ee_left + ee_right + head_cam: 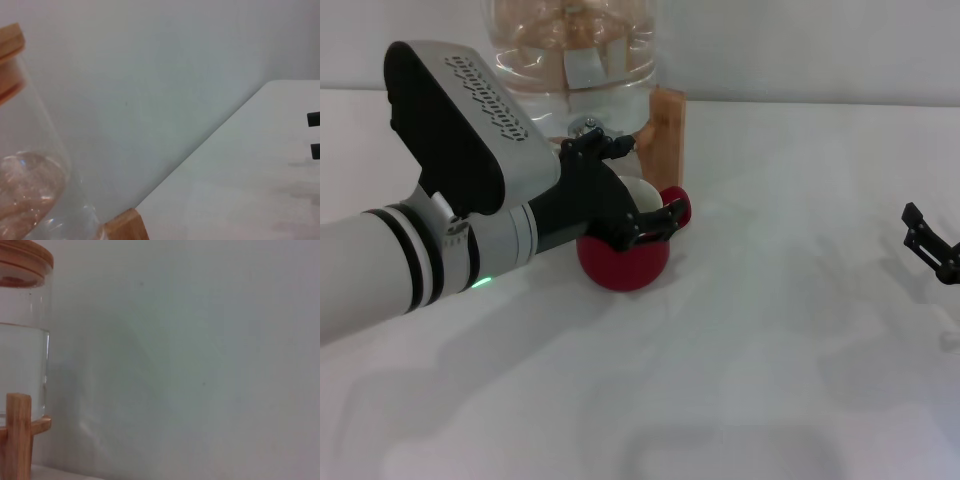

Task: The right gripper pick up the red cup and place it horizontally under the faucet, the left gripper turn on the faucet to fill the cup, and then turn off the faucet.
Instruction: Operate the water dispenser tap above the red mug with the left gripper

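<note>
The red cup stands on the white table right below the faucet, its cream inside facing up and its handle pointing right. My left gripper reaches in from the left with its green light on. It is open: the upper fingers are against the chrome faucet and the lower fingers hang over the cup's rim. My right gripper sits far off at the right edge, open and holding nothing. Its two tips also show in the left wrist view.
The clear water jug rests in a wooden stand at the back of the table. The right wrist view shows the jug with its wooden lid and a stand post before a plain wall.
</note>
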Motion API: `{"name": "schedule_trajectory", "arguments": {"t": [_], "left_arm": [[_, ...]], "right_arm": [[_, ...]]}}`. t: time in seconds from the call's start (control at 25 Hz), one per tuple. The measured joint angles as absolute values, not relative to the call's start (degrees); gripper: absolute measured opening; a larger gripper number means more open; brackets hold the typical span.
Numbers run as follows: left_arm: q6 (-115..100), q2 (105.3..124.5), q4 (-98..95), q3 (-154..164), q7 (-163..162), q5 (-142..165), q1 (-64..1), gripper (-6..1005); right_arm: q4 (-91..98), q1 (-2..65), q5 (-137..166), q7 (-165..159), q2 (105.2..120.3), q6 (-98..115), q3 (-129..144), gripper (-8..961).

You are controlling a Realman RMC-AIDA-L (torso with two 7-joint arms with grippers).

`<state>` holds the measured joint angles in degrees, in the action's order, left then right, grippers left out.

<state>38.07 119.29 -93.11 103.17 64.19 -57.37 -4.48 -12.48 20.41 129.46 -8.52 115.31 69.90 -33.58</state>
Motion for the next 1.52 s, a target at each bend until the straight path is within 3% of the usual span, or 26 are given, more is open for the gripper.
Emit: {"name": "schedule_trajectory", "arguments": {"t": [1.52], "left_arm": [[36.46,119.36,-90.07,102.65,64.52,-57.2,-7.75,877]], "right_arm": [[-12.48,19.93,129.46,-8.53,115.4,70.23,-33.58,861]]}}
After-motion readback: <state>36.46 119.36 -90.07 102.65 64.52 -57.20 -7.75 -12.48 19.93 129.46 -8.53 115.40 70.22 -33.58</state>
